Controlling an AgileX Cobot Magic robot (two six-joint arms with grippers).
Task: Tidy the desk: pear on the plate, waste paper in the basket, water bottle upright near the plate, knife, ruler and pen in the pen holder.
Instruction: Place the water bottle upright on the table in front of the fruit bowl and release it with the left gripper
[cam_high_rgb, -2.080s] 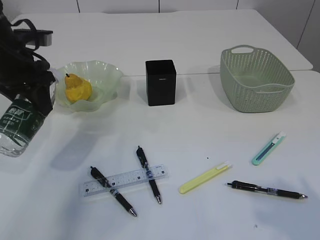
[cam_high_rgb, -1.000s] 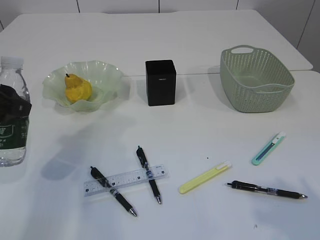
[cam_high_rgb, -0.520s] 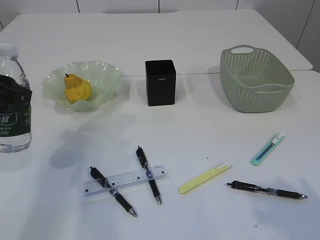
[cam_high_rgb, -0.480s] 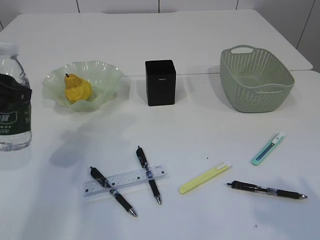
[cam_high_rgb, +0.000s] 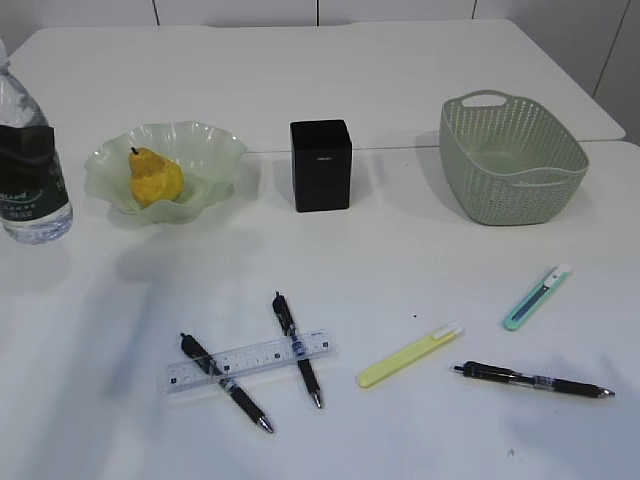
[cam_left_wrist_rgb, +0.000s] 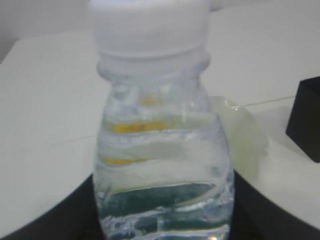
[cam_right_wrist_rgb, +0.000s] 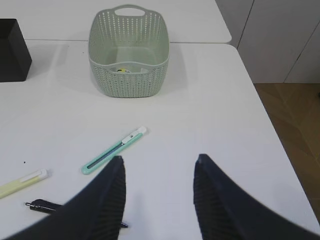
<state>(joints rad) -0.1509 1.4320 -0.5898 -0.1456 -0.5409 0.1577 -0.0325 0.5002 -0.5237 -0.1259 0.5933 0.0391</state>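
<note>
Bottle step in hand. The bottle (cam_high_rgb: 30, 160) is hanging in the air, tilted a little, over the far left of the bench (cam_high_rgb: 330, 270), just left of the plate (cam_high_rgb: 215, 150) but apart from it. The left end effector (cam_left_wrist_rgb: 162, 220) is holding it: dark fingers (cam_left_wrist_rgb: 60, 220) are showing either side of the bottle's lower body in the left wrist view, jaws about half open around it. From the exterior view the base is hanging clear above the bench.

The pear (cam_high_rgb: 155, 178) is sitting in the plate. A yellow-white scrap, likely the waste paper (cam_right_wrist_rgb: 121, 70), is lying inside the basket (cam_right_wrist_rgb: 129, 75) at far right. Both steps look done.

The right end effector (cam_right_wrist_rgb: 159, 172) is hovering about half open and empty over the near right bench, near the teal knife (cam_right_wrist_rgb: 114, 150).

Waiting loose: the ruler (cam_high_rgb: 250, 362) with two pens (cam_high_rgb: 298, 350) crossing it near left of centre, a yellow knife (cam_high_rgb: 410, 355), and one more pen (cam_high_rgb: 535, 381) near right. The holder (cam_high_rgb: 321, 165) is standing centre far.

Next move, as judged: settling the bottle on its base, letting go, lifting clear without tipping it, then starting on the knives, ruler and pens.
</note>
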